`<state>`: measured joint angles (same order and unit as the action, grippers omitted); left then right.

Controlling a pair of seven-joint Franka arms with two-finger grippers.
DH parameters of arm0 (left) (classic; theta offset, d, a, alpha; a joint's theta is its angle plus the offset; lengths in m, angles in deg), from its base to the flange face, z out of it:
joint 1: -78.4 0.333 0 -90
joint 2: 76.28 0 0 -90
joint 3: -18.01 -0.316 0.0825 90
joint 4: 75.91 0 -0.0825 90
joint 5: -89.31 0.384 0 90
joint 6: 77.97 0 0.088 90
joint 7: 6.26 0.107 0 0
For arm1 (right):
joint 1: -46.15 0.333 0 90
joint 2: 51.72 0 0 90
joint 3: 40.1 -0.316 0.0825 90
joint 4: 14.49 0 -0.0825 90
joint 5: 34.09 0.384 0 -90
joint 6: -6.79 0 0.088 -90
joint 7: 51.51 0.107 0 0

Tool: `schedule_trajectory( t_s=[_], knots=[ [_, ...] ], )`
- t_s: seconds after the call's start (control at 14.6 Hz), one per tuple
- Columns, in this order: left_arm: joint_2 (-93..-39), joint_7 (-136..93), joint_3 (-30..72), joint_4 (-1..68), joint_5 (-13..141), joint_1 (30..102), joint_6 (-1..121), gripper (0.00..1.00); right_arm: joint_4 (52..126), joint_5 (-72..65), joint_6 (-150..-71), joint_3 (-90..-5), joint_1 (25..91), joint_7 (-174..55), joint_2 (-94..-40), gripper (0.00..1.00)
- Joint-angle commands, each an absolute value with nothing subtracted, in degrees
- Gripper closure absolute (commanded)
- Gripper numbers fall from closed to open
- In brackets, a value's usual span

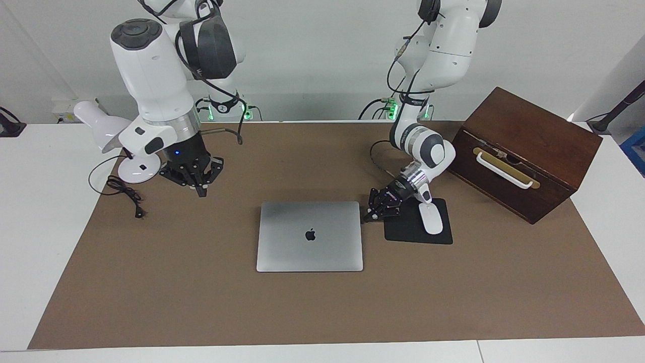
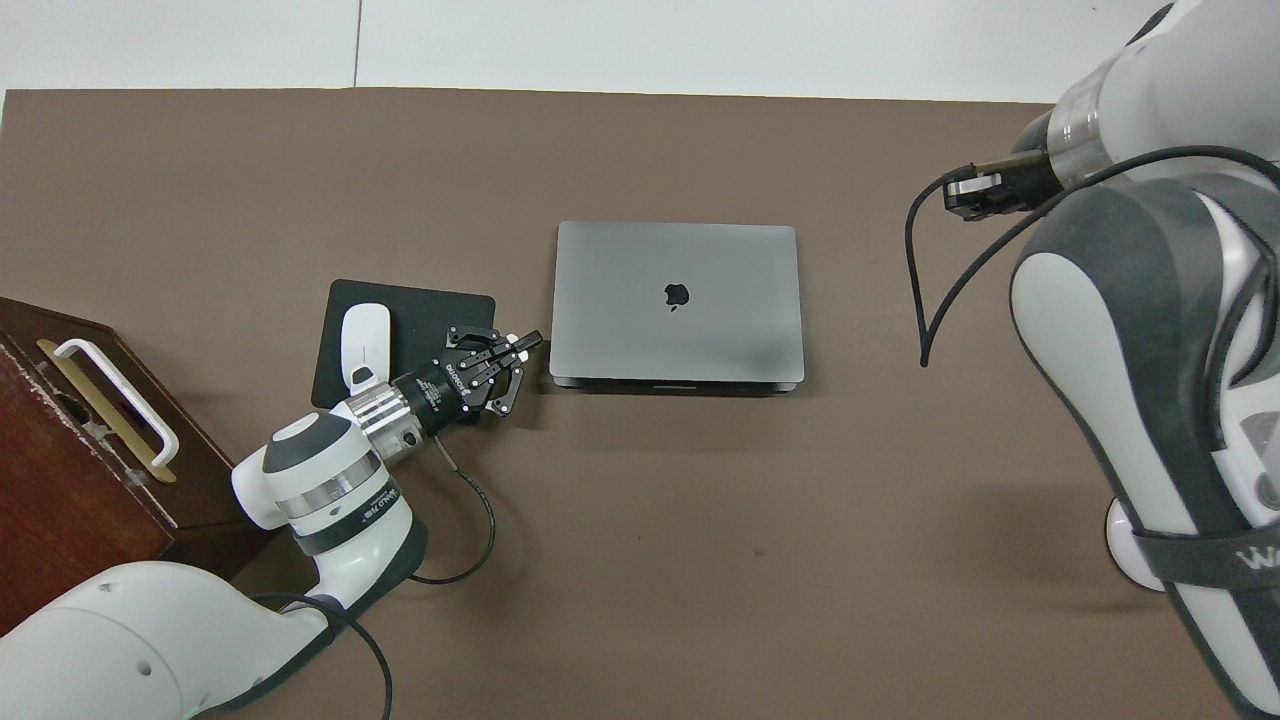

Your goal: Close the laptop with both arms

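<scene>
The silver-grey laptop (image 1: 309,236) (image 2: 676,300) lies shut and flat on the brown mat, its logo facing up. My left gripper (image 1: 367,218) (image 2: 537,343) is shut and empty. It hovers low by the laptop's corner nearest the robots, between the laptop and the black mouse pad (image 1: 403,233) (image 2: 440,312), a small gap off the laptop's edge. My right gripper (image 1: 202,192) is shut, empty and raised over bare mat, away from the laptop toward the right arm's end. In the overhead view it shows beside its own arm.
A white mouse (image 1: 431,220) (image 2: 364,346) rests on the mouse pad. A dark wooden box (image 1: 524,151) (image 2: 60,450) stands at the left arm's end. A white desk lamp (image 1: 108,132) and its black cord (image 1: 126,194) sit at the right arm's end.
</scene>
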<state>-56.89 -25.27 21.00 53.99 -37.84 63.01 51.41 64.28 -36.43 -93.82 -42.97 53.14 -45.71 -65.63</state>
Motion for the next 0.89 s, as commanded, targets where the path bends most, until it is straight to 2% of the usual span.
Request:
schedule_trajectory(
  t_s=[0.0, 0.41, 0.82],
  knots=[
    [-59.0, -27.1, 21.1, 54.8, -38.4, 63.5, 50.9, 1.00, 65.7, -36.7, -91.0, -43.5, 51.2, -47.3, -62.8, 1.00],
    [-61.1, -31.1, 20.9, 53.8, -37.7, 63.4, 52.2, 1.00, 65.7, -36.0, -86.5, -43.5, 48.5, -50.5, -59.4, 1.00],
    [-62.4, -39.5, 20.6, 47.9, -27.9, 64.5, 55.8, 1.00, 65.7, -35.9, -84.5, -43.5, 47.6, -52.1, -57.3, 1.00]
  ],
)
